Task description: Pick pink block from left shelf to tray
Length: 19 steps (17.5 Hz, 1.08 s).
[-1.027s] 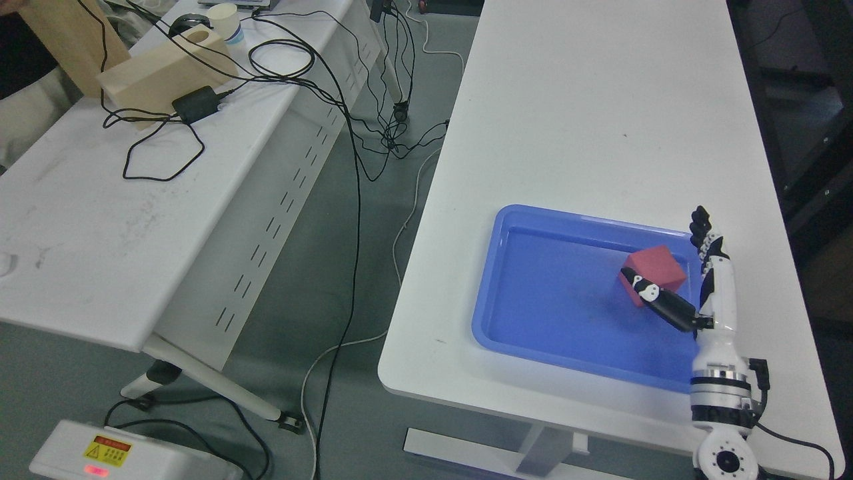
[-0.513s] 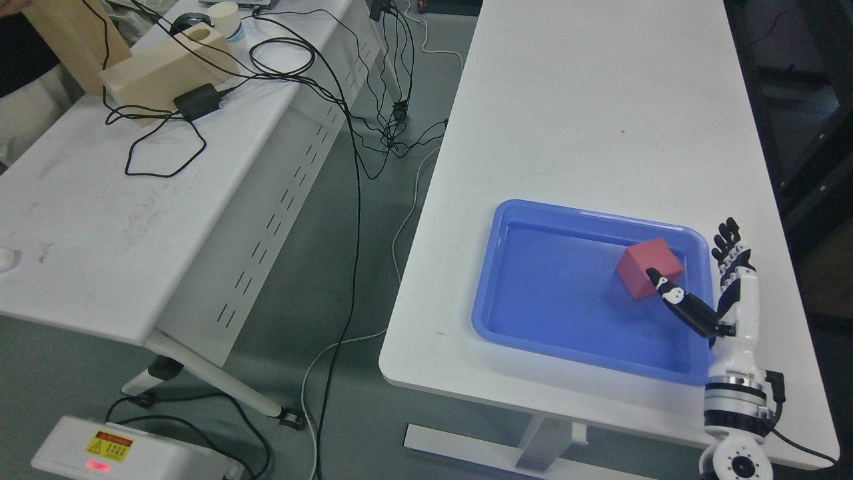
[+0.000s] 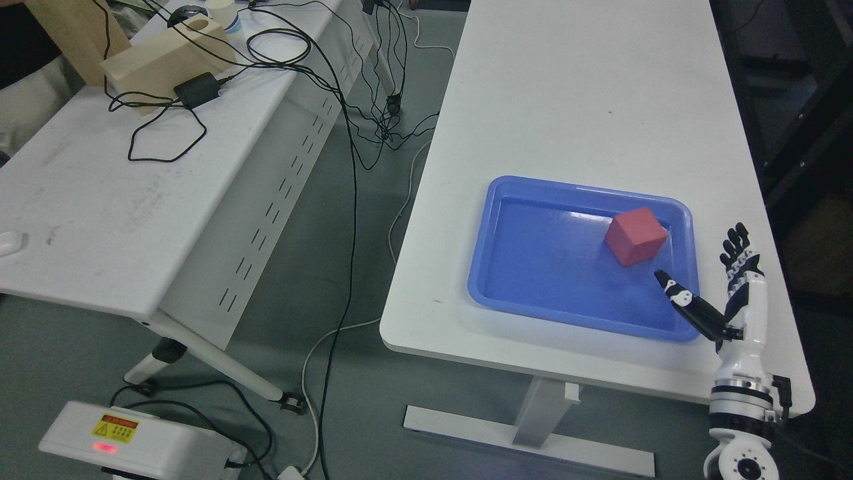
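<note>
The pink block (image 3: pixel 636 235) lies in the blue tray (image 3: pixel 526 303) on the white table, near the tray's right end. My right hand (image 3: pixel 703 280) is open and empty, just right of and nearer than the block, over the tray's right corner. Its thumb (image 3: pixel 686 303) points toward the block without touching it. My left hand is not in view.
The white table (image 3: pixel 586 100) stretches away behind the tray. A second white table (image 3: pixel 100 200) at left carries cables, a black adapter (image 3: pixel 196 90) and a wooden block (image 3: pixel 163 57). Cables hang in the gap between tables. A white box (image 3: pixel 133 440) sits on the floor.
My right hand has drawn back a little to the right and toward me. The block stays in the tray. The camera view has shifted a little.
</note>
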{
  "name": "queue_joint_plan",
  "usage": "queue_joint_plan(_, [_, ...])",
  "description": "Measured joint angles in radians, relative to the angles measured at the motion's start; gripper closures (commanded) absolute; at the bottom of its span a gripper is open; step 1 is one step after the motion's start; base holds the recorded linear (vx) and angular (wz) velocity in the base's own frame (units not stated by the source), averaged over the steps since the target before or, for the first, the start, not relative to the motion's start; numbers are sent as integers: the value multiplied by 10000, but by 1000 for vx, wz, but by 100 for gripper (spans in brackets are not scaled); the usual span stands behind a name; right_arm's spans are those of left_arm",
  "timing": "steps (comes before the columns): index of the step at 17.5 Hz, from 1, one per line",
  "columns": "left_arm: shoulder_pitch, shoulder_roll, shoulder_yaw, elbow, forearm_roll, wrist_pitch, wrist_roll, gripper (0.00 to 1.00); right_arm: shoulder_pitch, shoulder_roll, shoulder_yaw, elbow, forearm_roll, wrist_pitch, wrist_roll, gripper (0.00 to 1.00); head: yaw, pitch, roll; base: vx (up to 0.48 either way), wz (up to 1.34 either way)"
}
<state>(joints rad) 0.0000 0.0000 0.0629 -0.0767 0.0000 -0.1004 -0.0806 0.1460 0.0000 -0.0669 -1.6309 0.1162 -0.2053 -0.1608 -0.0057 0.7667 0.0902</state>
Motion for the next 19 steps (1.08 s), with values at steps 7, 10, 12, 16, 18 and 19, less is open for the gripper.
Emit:
queue_joint_plan(7, [0,0,0,0,0,0,0,0,20,0,-122,1,-70,471,-18,0,0,0,0,-166,-120])
queue_joint_plan(10, [0,0,0,0,0,0,0,0,39,0,-160,1,-99,592,-21,0,0,0,0,-150,-26])
queue_joint_plan(12, [0,0,0,0,0,0,0,0,58,0,-178,1,-110,638,-21,0,0,0,0,-133,55])
queue_joint_plan(16, [0,0,0,0,0,0,0,0,91,0,-206,2,-124,759,-21,0,0,0,0,-129,45])
queue_joint_plan(18, [0,0,0,0,0,0,0,0,100,0,-219,2,-127,800,-21,0,0,0,0,-143,-14])
queue_joint_plan(19, [0,0,0,0,0,0,0,0,104,0,-222,2,-128,834,-21,0,0,0,0,-142,-81])
